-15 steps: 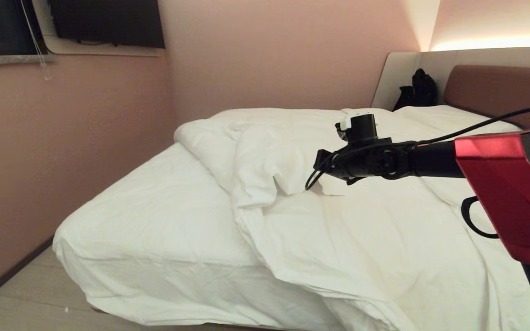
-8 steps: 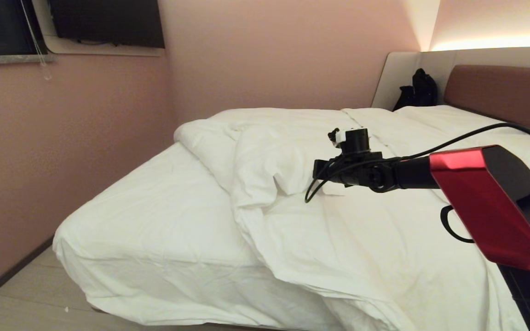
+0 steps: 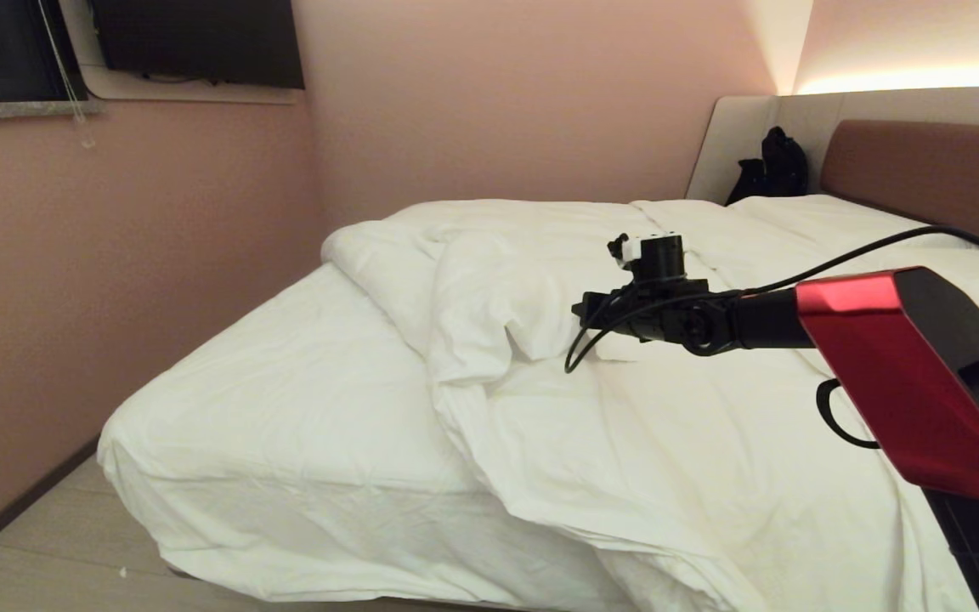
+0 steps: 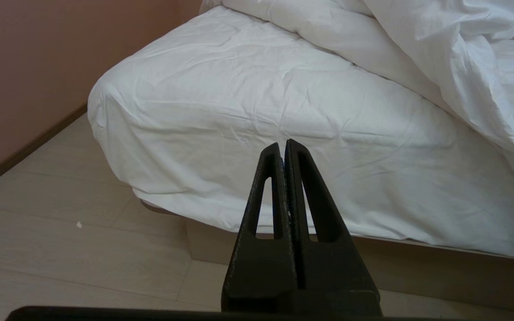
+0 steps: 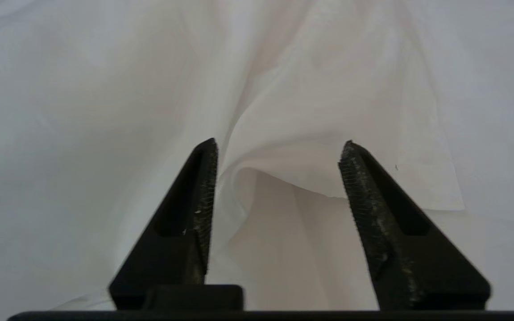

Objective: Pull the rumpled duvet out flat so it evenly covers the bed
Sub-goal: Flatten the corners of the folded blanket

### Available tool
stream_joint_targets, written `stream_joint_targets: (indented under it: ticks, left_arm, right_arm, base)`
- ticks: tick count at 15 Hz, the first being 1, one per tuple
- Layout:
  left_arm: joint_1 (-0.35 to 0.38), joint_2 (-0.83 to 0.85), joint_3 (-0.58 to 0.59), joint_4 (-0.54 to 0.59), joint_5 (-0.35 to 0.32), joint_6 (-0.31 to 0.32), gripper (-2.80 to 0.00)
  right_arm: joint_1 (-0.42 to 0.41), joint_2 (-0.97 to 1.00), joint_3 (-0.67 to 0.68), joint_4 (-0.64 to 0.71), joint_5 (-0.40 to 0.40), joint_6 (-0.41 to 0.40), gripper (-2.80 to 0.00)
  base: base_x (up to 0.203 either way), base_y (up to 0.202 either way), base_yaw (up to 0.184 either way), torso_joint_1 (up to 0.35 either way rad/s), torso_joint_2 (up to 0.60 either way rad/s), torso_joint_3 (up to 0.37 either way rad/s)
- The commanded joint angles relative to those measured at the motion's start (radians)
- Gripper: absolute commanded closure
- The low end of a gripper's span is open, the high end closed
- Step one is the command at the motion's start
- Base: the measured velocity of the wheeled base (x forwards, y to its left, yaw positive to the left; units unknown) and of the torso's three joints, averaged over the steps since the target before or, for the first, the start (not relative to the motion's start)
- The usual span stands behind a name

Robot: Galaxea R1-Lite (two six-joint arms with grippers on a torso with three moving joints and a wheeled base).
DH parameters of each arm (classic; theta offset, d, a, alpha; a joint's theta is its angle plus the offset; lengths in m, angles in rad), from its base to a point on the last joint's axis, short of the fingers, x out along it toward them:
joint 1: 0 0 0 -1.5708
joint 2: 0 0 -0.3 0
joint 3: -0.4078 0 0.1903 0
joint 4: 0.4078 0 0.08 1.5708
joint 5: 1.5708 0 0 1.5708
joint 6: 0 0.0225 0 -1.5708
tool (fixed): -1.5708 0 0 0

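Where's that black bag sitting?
In the head view the black bag sits at the far right of the room, leaning against the beige panel beside the brown headboard, just behind the bed's far corner.

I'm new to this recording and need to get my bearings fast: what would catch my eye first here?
The rumpled duvet is bunched toward the right side of the bed, leaving the sheet on the left side bare. The right gripper hovers over a folded-back flap of the duvet near the middle of the bed, its jaws apart with nothing between them. The left gripper is shut and is held level, back from the bed's near edge, above the floor.
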Motion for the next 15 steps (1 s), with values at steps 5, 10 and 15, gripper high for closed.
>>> stream_joint_targets:
  ticks: [5,10,15]
  left_arm:
    - [0.000,0.000,0.000,0.000,0.001,0.000,0.00]
    - [0.000,0.000,0.000,0.000,0.001,-0.001,0.00]
    - [0.000,0.000,0.000,0.000,0.001,0.000,0.00]
  right_arm:
    - [0.022,-0.005,0.000,0.005,0.000,-0.003,-2.80]
    - [0.021,0.066,-0.015,-0.001,0.003,-0.006,-2.80]
    - [0.022,0.134,-0.017,-0.041,0.003,-0.044,-2.80]
  base:
    - [0.000,0.000,0.000,0.000,0.00,0.000]
    - [0.000,0.000,0.000,0.000,0.00,0.000]
    - [0.000,0.000,0.000,0.000,0.00,0.000]
